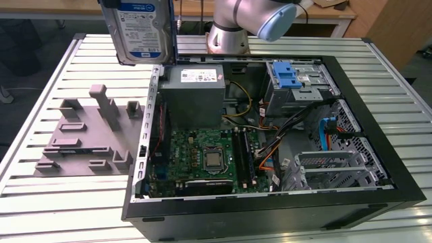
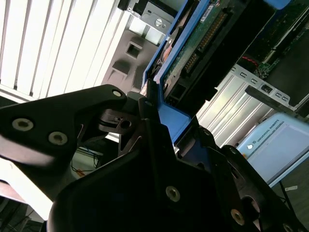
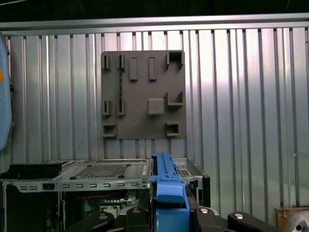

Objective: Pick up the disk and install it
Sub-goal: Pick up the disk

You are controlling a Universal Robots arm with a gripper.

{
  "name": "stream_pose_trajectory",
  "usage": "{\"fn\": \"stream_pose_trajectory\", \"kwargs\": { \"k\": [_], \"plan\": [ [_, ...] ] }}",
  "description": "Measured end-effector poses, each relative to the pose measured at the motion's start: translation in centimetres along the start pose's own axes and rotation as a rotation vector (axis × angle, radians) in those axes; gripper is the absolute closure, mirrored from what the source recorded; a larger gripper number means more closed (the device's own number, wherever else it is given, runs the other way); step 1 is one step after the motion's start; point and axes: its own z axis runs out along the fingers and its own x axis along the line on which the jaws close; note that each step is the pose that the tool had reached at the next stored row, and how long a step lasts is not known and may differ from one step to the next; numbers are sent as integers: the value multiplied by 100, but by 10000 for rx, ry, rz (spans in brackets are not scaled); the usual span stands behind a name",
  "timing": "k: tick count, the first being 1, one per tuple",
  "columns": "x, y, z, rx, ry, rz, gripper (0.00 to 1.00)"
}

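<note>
The flat rectangular silver hard drive (image 1: pixel 141 30), white-and-blue labelled and framed by a blue plastic carrier bracket, is being held upright in the air at the upper left of the exterior view, over the left wall of the open black computer case (image 1: pixel 270 207) lying on the slatted white desk (image 1: pixel 40 202). In the second wrist view its blue bracket is being clamped between the part-open jaws of the black gripper (image 2: pixel 161 121). The pick-up is judged done, while installation inside the case is not yet done.

The fixture (image 1: pixel 84 136) lies on the table (image 1: pixel 68 202) beside the case (image 1: pixel 270 215), disk (image 1: pixel 141 30) above.
</note>
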Motion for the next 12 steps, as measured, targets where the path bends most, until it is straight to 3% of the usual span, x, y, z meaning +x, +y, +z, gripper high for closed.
{"fn": "stream_pose_trajectory", "kwargs": {
  "k": [4,12],
  "plan": [
    [-2,-67,0,-5,0,-1,64],
    [-3,-81,-1,-6,1,-3,64]
  ]
}}
